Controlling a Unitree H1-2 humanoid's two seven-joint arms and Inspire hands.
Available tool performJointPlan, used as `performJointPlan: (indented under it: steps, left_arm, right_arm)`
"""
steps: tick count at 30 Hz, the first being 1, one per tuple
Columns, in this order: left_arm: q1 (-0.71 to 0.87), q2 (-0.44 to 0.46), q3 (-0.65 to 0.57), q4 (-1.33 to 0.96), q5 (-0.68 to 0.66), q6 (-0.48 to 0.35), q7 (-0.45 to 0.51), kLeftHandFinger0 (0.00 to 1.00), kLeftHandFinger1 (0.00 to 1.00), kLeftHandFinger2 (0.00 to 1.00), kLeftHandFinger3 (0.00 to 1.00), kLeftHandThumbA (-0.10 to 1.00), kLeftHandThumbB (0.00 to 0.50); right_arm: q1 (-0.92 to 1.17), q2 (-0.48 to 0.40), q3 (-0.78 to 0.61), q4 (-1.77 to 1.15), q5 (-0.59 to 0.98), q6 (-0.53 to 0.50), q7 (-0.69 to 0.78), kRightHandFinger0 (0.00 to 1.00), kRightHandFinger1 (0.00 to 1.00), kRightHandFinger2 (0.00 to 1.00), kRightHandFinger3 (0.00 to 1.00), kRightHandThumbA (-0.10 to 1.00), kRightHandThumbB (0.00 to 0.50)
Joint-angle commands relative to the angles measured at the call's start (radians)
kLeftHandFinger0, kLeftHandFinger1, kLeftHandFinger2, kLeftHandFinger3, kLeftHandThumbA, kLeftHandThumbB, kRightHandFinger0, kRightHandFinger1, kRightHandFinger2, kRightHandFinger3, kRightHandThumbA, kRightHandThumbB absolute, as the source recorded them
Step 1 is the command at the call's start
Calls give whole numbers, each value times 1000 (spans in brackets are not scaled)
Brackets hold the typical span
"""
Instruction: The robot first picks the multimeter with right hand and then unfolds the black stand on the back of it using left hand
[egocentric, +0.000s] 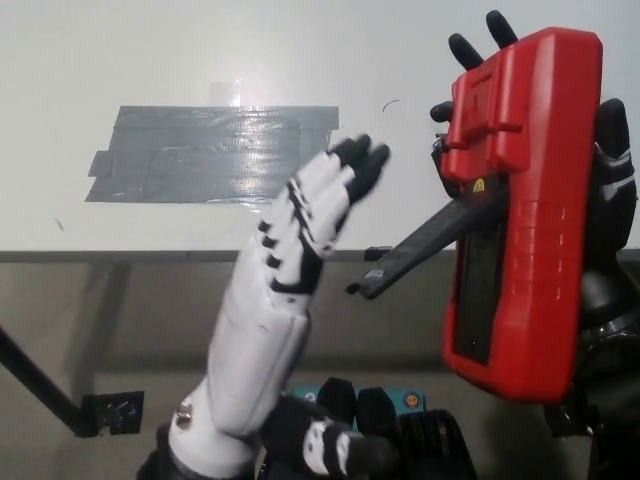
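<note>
While the right hand (600, 200) grasps the multimeter (515, 210) upright at the right, back facing the camera, the stand (425, 250) projects leftward, unfolded. Left hand (300, 235) is released, fingers extended, just left of the stand tip, apart from it.

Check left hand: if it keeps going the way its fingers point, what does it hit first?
Probably the red multimeter held in the right hand, near where the stand hinges out. The left hand points up-right; depth unclear.

White matte tabletop (120, 50), patch of overlapping grey duct-tape strips (190, 155) stuck on it, glare on tape; grey floor (100, 320) below edge.
</note>
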Motion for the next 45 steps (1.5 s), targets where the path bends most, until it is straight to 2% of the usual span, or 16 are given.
performJointPlan:
  steps: [1,3,6,11,14,16,17,20,23,30,34,38,39,40,42,45]
  left_arm:
    - [20,-18,-31,10,39,-87,32,1000,1000,1000,1000,1000,395]
    - [38,-8,-57,18,56,-89,53,1000,1000,1000,1000,1000,385]
    - [50,3,-76,21,76,-89,68,1000,1000,1000,1000,1000,388]
    - [57,23,-95,28,22,-89,96,1000,1000,991,1000,1000,391]
    - [74,25,-105,17,-100,-87,60,1000,711,746,1000,1000,396]
    - [66,33,-115,12,-131,-89,73,969,292,481,1000,985,358]
    - [55,36,-121,11,-132,-89,86,790,95,327,1000,985,346]
    - [48,22,-112,2,-107,-89,84,842,0,5,1000,1000,336]
    - [48,11,-113,-4,-99,-89,78,797,0,0,1000,1000,342]
    - [36,19,-121,1,-107,-89,78,813,0,0,1000,1000,346]
    - [21,34,-127,14,-90,-89,105,819,0,0,1000,1000,332]
    - [30,22,-108,4,-109,-89,93,776,0,0,1000,1000,342]
    - [31,20,-108,0,-122,-89,91,757,4,117,1000,1000,339]
    - [30,28,-120,-13,-218,-89,75,838,444,580,1000,864,331]
    - [45,30,-110,-29,-141,-89,100,1000,1000,1000,1000,991,324]
    - [75,12,-98,-44,-23,-89,111,1000,1000,1000,1000,1000,318]
  right_arm:
    - [-57,37,-12,-24,27,-53,-17,0,88,568,654,-100,137]
    - [-56,62,-19,-44,25,-57,-65,0,12,474,459,-100,150]
    - [-58,81,-31,-55,17,-66,-87,0,38,646,388,-100,137]
    - [-65,85,-43,-59,39,-57,-124,0,279,883,798,-100,108]
    - [-69,84,-45,-50,34,-65,-112,0,343,890,842,-100,103]
    - [-74,85,-47,-41,38,-72,-103,0,397,913,858,-100,89]
    - [-76,83,-48,-36,50,-72,-98,0,413,907,853,-100,93]
    - [-84,83,-50,-31,47,-71,-104,0,423,894,801,-100,100]
    - [-87,83,-52,-30,53,-70,-109,0,419,905,788,-100,104]
    - [-94,89,-52,-23,55,-74,-113,0,378,896,699,-100,114]
    - [-100,92,-55,-15,65,-80,-106,0,422,898,859,-100,100]
    - [-98,91,-56,-17,57,-80,-114,0,420,885,853,-100,112]
    - [-98,91,-56,-17,55,-80,-117,0,414,876,848,-100,116]
    - [-97,96,-57,-14,58,-82,-117,0,409,875,848,-100,104]
    - [-78,106,-51,-20,60,-84,-119,0,412,885,863,-100,106]
    - [-60,141,-45,-47,29,-95,-159,0,386,869,876,-100,104]
